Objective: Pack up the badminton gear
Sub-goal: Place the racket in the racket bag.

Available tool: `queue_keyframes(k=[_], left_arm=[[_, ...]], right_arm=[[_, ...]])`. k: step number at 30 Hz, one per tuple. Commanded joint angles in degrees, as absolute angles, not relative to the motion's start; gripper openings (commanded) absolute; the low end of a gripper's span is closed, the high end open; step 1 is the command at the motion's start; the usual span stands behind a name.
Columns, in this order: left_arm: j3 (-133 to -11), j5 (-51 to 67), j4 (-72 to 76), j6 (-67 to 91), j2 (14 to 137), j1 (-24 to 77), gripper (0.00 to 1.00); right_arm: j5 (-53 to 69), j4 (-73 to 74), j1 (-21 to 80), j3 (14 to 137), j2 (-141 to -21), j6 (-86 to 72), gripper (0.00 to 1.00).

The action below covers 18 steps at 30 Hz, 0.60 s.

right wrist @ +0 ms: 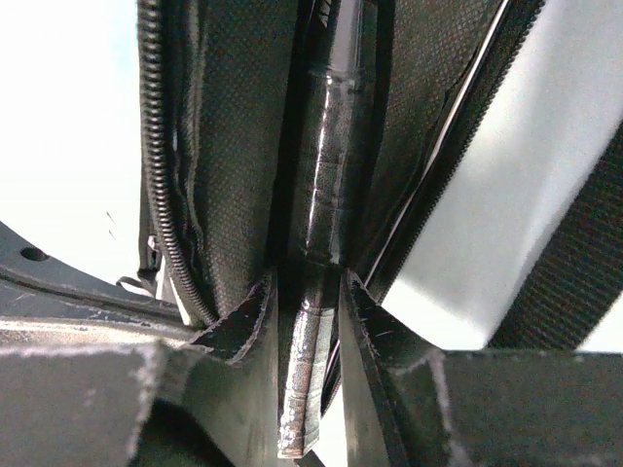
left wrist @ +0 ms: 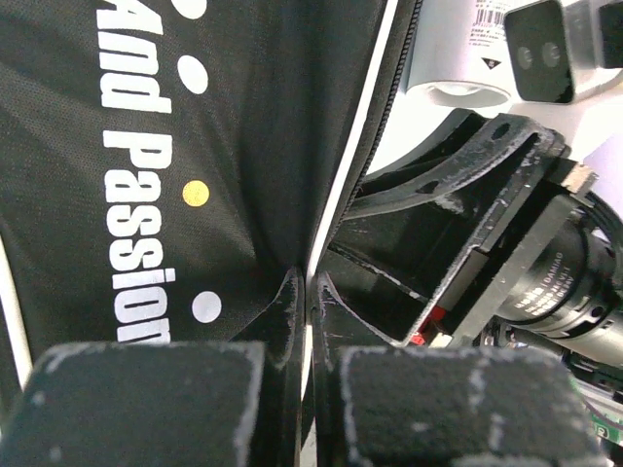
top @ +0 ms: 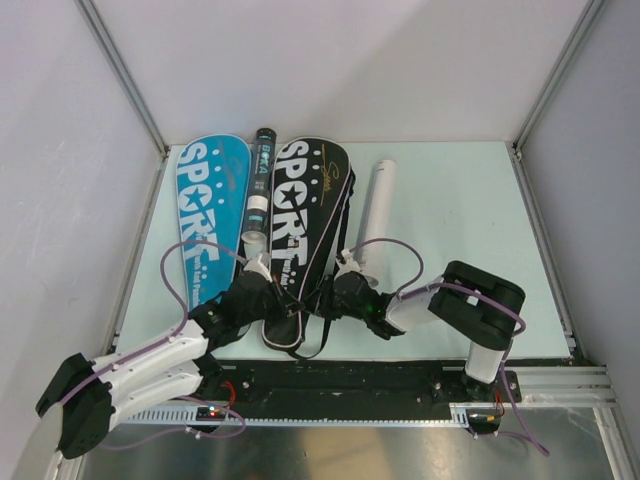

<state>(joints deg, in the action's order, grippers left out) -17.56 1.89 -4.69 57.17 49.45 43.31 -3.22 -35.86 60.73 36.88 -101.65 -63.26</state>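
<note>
Currently pinching the near hem of the black cover (top: 308,215) with the left gripper (left wrist: 304,292), fingers (left wrist: 146,404) pressed together on fabric; clamping the racket handle (right wrist: 326,175) inside that cover's mouth with the right gripper (right wrist: 307,287), handle along the cover's long axis; probably sliding deeper next; black tube (top: 260,180) just beside its left edge, white tube (top: 375,215) near its right; far tip close to the table (top: 460,230) edge.

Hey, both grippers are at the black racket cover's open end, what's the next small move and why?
Probably have the right gripper ease the racket handle deeper into the black cover. It seems clamped on the handle between the unzipped edges, while the left gripper pinches the cover's edge steady.
</note>
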Motion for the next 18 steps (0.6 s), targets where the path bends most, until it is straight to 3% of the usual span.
queue_keyframes(k=[1, 6, 16, 18], left_arm=[[-17.47, 7.88, -0.96, 61.02, 47.55, 44.01, 0.00], [-16.26, 6.58, -1.21, 62.87, 44.32, 44.08, 0.00], [-14.65, 4.31, -0.47, 61.93, 47.49, 44.07, 0.01], [-14.05, 4.11, -0.49, 62.18, 47.56, 44.04, 0.08]], right_arm=[[-5.78, -53.60, 58.61, 38.06, -104.84, -66.11, 0.14], [-6.38, -57.18, 58.10, 38.10, -106.51, -67.30, 0.17], [-10.68, -49.49, 60.51, 38.87, -106.25, -68.04, 0.25], [-10.78, -48.56, 60.35, 39.18, -105.75, -67.04, 0.27]])
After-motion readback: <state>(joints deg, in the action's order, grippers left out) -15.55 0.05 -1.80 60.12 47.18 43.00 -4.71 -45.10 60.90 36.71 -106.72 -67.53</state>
